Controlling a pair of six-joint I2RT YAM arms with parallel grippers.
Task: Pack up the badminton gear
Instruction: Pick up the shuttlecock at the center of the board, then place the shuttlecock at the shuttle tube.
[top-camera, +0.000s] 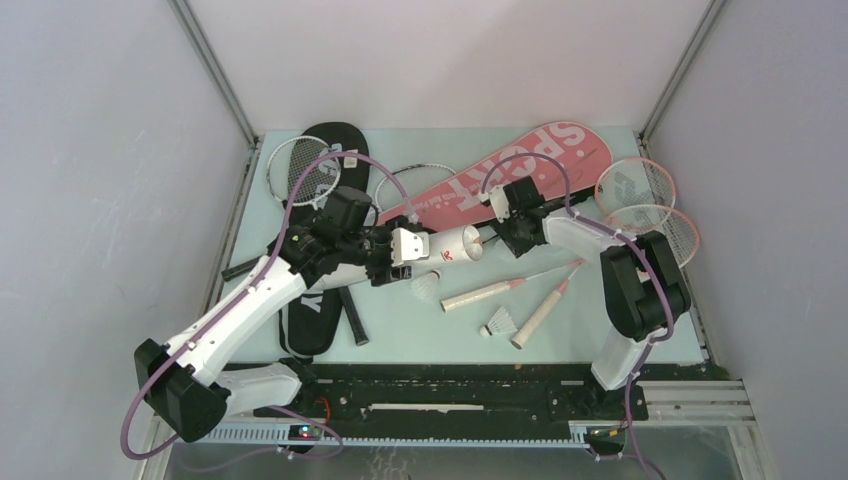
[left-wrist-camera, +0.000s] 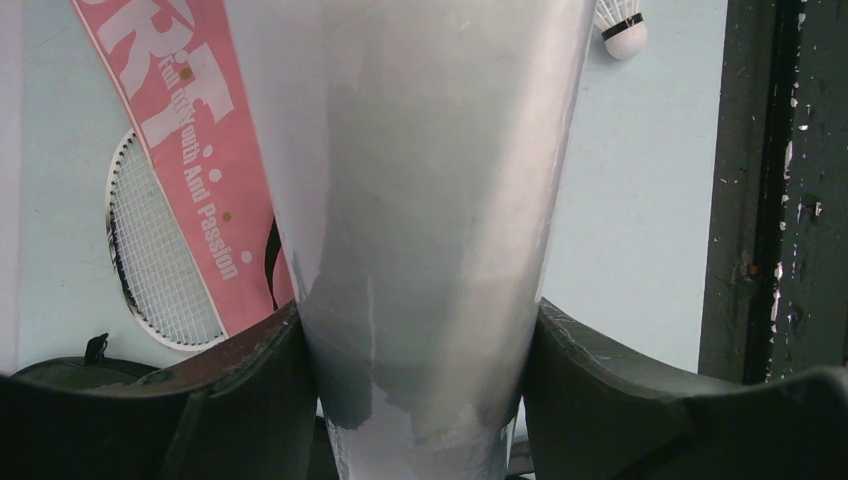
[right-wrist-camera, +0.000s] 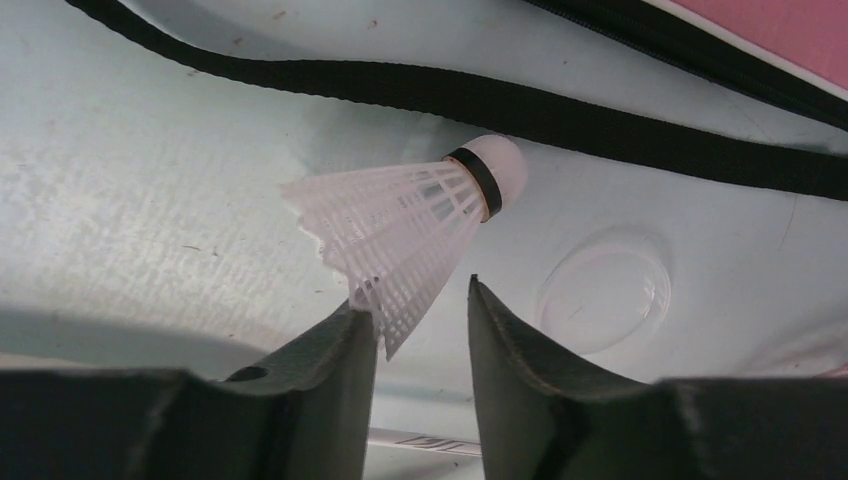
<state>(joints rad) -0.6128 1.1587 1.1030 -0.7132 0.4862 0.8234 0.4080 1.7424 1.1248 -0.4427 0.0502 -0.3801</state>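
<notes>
Tube (left-wrist-camera: 430, 180) clamped in left hand (left-wrist-camera: 418, 310); right hand (right-wrist-camera: 420, 300) half-spread around shuttlecock (right-wrist-camera: 410, 215) skirt.

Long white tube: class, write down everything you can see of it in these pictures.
The long white tube is a smooth, glossy white cylinder, scuffed greyish near the grip, with a small red mark on its side. It lies roughly level over the middle of the table, pointing left to right. The left hand clamps it around the middle, a dark finger pressed on each side.
</notes>
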